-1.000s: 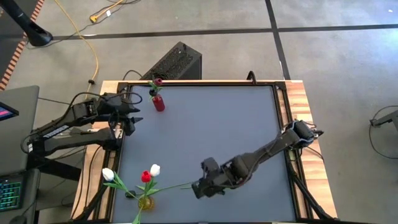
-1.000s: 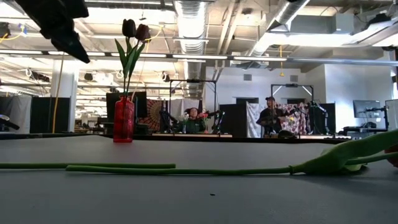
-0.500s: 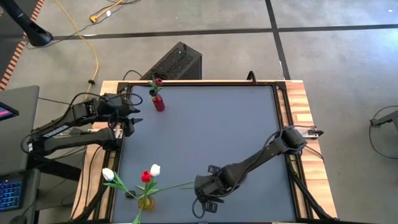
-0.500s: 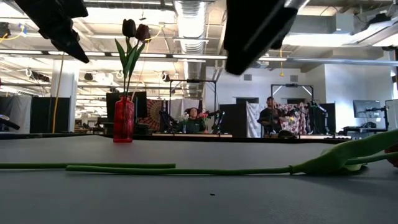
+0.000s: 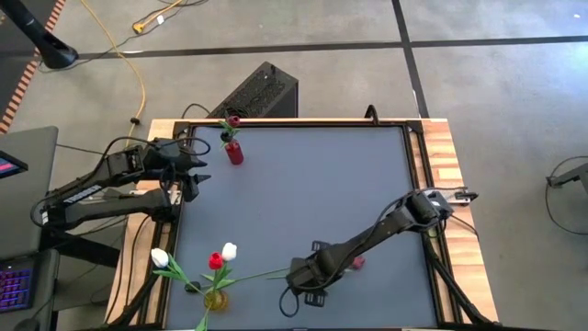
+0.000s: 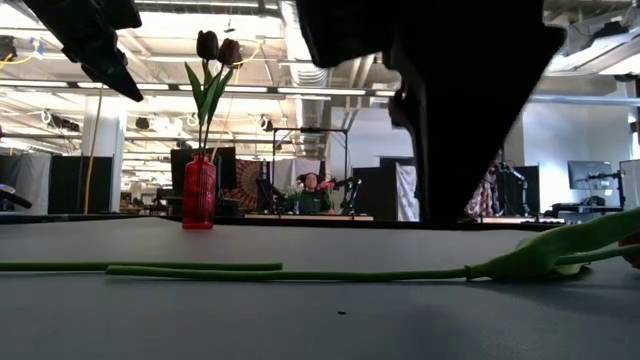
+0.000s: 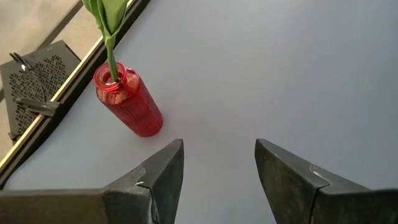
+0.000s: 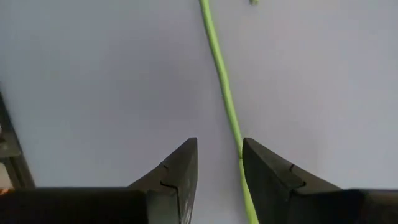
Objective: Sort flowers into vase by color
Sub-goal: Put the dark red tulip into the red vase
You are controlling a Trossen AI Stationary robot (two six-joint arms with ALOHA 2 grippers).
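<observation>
A tulip lies flat on the dark table near its front edge: its thin green stem (image 5: 262, 274) runs under my right arm to the red head (image 5: 356, 263). My right gripper (image 8: 217, 171) hangs open just above this stem (image 8: 222, 87), pointing down; the stem passes by the inner edge of one finger (image 8: 264, 174). A red vase (image 5: 234, 153) at the far left holds dark tulips (image 6: 215, 47). A yellow vase (image 5: 216, 299) stands at the front left, with white (image 5: 229, 250) and red (image 5: 215, 261) heads by it. My left gripper (image 7: 219, 165) waits open near the red vase (image 7: 130, 106).
Another white tulip (image 5: 160, 257) lies at the table's front left corner, and a second stem (image 6: 140, 266) lies along the table to the left. A raised black rim (image 5: 441, 165) frames the table. Bare grey surface (image 5: 322, 184) fills the middle and right.
My right gripper has come down toward the stem near the front edge and has rolled about its own axis; it now fills the upper part of the low view. The red head, hidden by the arm before, now shows on the arm's right.
</observation>
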